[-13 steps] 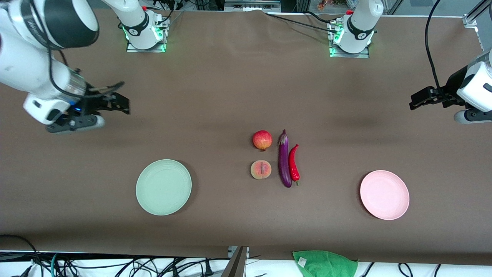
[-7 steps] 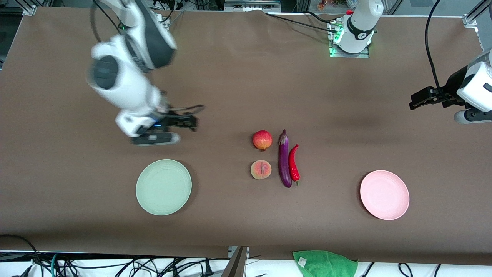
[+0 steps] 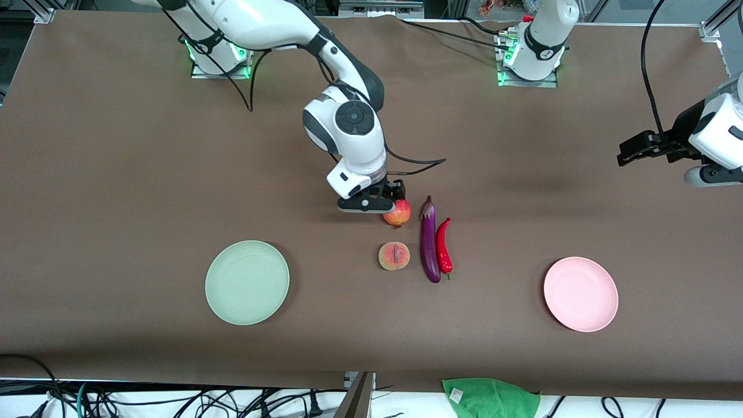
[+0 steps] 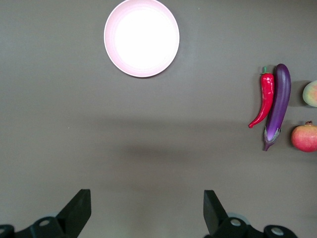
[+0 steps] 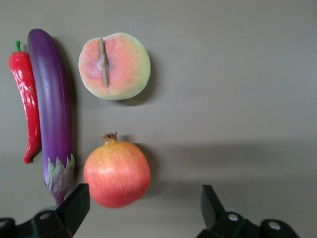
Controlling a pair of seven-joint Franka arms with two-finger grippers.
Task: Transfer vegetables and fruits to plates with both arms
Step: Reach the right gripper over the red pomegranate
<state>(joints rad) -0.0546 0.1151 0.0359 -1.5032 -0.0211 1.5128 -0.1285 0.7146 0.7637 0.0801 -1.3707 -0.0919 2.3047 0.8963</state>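
I have the right gripper [image 3: 388, 200] hovering over the pomegranate [image 3: 397, 213], its fingers spread wide and empty. The peach [image 3: 394, 256] sits nearer the camera than the pomegranate, and the eggplant [image 3: 429, 239] lies just beside both, with the chili pepper [image 3: 444, 245] touching the eggplant toward the left arm's end. The left gripper [image 3: 631, 150] waits, jaws apart, above bare table at its own end. The mint green plate [image 3: 247, 282] and the pink plate [image 3: 580, 294] flank the group, well apart, nothing on them
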